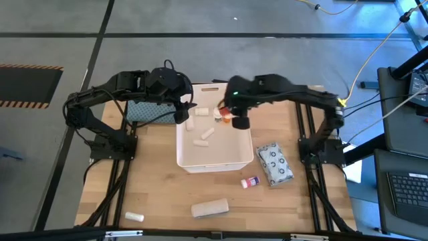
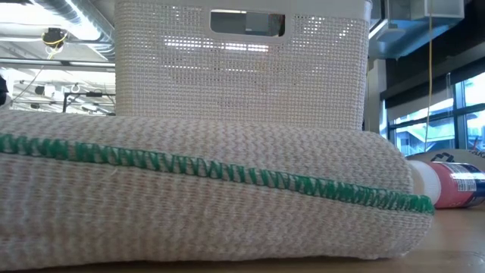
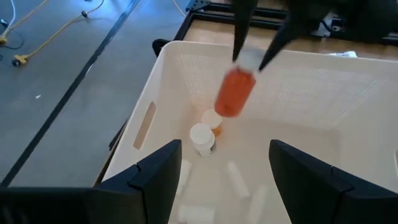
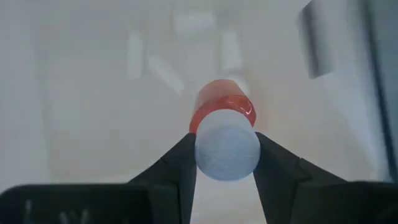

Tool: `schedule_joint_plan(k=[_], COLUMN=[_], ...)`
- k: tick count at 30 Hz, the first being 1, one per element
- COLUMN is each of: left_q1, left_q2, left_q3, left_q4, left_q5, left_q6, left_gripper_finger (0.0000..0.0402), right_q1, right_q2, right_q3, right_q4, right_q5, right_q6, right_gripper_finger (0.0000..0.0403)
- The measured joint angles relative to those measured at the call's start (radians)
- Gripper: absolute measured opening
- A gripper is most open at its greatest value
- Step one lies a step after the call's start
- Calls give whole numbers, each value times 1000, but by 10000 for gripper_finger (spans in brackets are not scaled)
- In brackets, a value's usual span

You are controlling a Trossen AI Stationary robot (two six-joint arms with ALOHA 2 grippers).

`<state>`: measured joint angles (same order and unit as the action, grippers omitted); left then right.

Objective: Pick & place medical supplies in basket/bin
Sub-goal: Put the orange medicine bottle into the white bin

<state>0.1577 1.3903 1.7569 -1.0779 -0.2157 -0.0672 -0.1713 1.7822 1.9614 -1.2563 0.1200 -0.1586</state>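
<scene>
1. One orange bottle (image 4: 221,112) with a white cap is pinched by the cap between the right hand's (image 4: 225,163) fingers, and it hangs over the white bin (image 1: 214,162), near the far right corner in the high view.
2. Release only while the bottle is clearly inside the rim; from the left wrist view it hangs tilted above the bin's floor, so lower it a little first, I judge, to keep it from bouncing out.
3. Aim for bare floor. Two small bottles (image 3: 204,134) already stand close together under it, and several white rolls (image 1: 204,136) lie further along the bin; dropping onto them could knock things about.
4. Spread the fingers fully and lift straight up, so that the cap does not catch on a pad.
5. Left hand (image 3: 224,177) hovers at the bin's far left edge with its fingers spread wide and nothing between them; keep the right arm's path clear of it.
6. Several supplies are left on the worktop (image 1: 154,187): a grey-patterned packet (image 1: 275,164) just right of the bin, a tiny white-capped bottle (image 1: 249,181) beside it, a beige roll (image 1: 210,209) near the front edge, and a small white roll (image 1: 134,217) at front left.
7. Whether the bottle's body touches anything below cannot be told from these views; it seems to hang free.
</scene>
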Motion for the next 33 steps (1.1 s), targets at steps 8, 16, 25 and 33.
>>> schedule_joint_plan(k=[8, 16, 25, 33], left_q1=[0, 0, 0, 0], left_q2=[0, 0, 0, 0], left_q3=[0, 0, 0, 0], left_q4=[-1, -5, -5, -5], left_q5=[0, 0, 0, 0], left_q6=[85, 89, 90, 90], left_gripper_finger=[235, 235, 235, 235], right_q1=[-16, -25, -36, -36], right_q2=[195, 286, 347, 384], right_q3=[-1, 0, 0, 0], right_q4=[-94, -27, -5, 4], right_q5=[-10, -12, -54, -54], right_q6=[-43, -60, -60, -67], right_gripper_finger=[127, 127, 138, 139])
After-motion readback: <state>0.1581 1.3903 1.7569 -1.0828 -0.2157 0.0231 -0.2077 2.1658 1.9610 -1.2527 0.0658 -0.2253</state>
